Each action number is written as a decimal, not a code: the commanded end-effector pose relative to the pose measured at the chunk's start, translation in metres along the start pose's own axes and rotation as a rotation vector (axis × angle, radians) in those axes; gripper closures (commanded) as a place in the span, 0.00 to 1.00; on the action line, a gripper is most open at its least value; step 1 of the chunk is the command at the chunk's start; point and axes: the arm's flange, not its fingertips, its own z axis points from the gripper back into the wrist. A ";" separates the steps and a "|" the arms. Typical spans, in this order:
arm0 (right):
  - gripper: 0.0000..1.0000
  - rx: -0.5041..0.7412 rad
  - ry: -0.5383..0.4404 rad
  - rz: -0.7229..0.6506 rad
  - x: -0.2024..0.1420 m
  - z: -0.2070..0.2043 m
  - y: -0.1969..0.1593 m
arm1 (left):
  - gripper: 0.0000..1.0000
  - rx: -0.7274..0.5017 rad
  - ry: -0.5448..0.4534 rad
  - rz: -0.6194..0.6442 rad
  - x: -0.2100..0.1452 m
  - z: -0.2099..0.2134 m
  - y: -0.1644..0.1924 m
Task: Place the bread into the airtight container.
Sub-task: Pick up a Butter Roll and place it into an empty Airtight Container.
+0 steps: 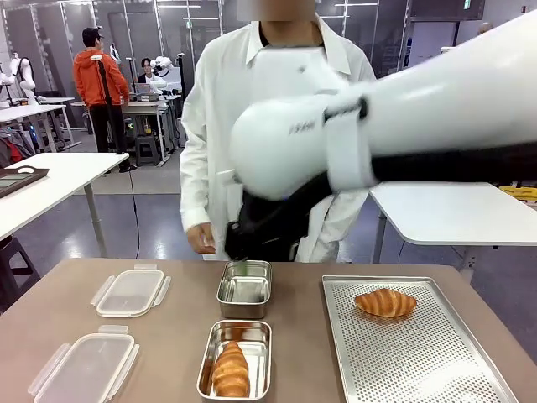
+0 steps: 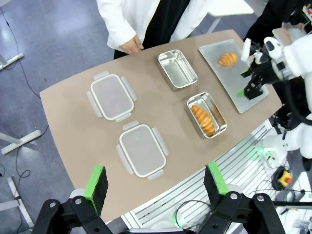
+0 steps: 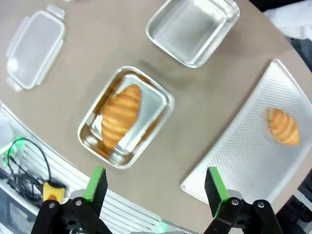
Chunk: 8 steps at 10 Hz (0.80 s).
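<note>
Now | right claw (image 3: 156, 189) wide open, holds nothing | left claw (image 2: 155, 182) open too | bread (image 1: 385, 302) lies on tray (image 1: 436, 369) | tip: drop straight down, pinch bread softly across its middle, aim for empty tin (image 1: 245, 290)

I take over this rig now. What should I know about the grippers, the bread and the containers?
Left gripper: open, empty, high over the near edge of the table.
Right gripper: open, empty, high above the table.
Done: one croissant lies in the near container.
To do: the second croissant lies on the tray; the far container is empty. Both lids lie on the table, off the containers.
</note>
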 end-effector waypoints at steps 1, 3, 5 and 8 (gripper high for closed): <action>0.00 0.030 0.010 0.078 -0.017 0.026 -0.069 | 0.00 -0.012 0.001 -0.019 0.000 0.001 -0.001; 0.00 0.008 -0.041 0.222 -0.036 0.038 -0.149 | 0.00 -0.012 0.001 -0.019 0.000 0.001 -0.001; 0.00 -0.032 -0.016 0.237 -0.056 0.042 -0.204 | 0.00 -0.012 0.001 -0.019 0.000 0.001 -0.001; 0.00 -0.048 0.016 0.231 -0.089 0.044 -0.250 | 0.00 -0.012 0.001 -0.019 0.000 0.001 -0.001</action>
